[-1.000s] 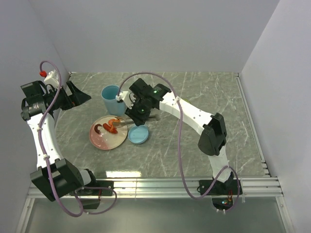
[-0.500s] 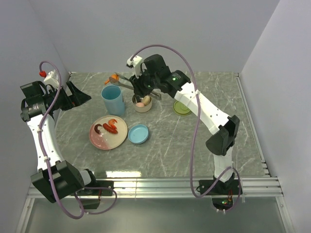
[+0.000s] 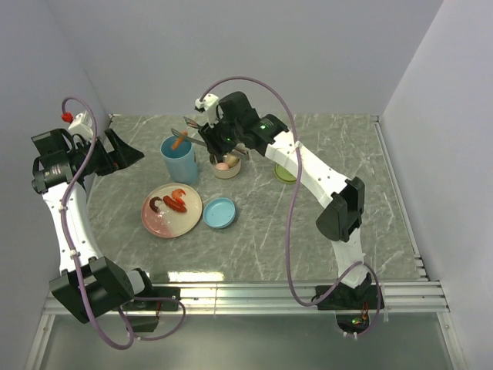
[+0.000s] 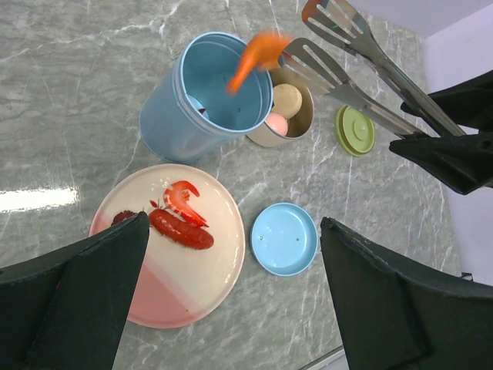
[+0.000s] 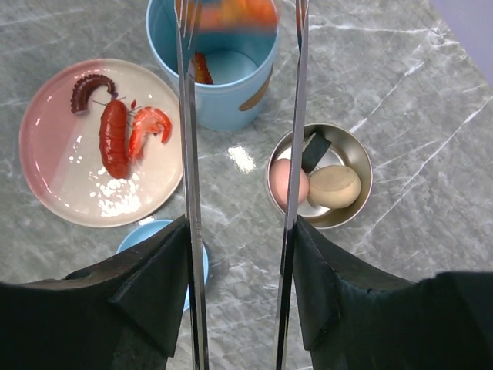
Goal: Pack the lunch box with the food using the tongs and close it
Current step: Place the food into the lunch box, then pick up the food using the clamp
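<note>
My right gripper [image 5: 240, 254] is half open on the silver tongs [image 5: 189, 193], one finger pressing each arm. The tongs' tips [image 3: 192, 126] stand apart over the lunch box's tall blue cup [image 3: 179, 159]. An orange shrimp piece [image 4: 258, 55] is blurred in mid-air at the cup's mouth, free of the tongs. Another orange piece [image 5: 200, 68] lies inside the cup. The steel bowl [image 5: 362, 158] holds a beige egg [image 5: 333, 185], a pink egg [image 5: 281, 181] and a black piece [image 5: 314, 150]. My left gripper [image 4: 235, 308] hangs open at the far left, holding nothing.
The pink-and-cream plate [image 3: 166, 223] carries a shrimp [image 4: 181, 196], a red sausage-like piece [image 4: 181, 230] and a dark tentacle [image 5: 88, 86]. A blue lid [image 3: 219, 213] lies right of the plate. A green lid [image 4: 354, 129] lies right of the steel bowl.
My right arm swung from the plate up to the blue cup with the orange piece. The tongs have spread and the piece has dropped from their tips. The left arm stayed still.
</note>
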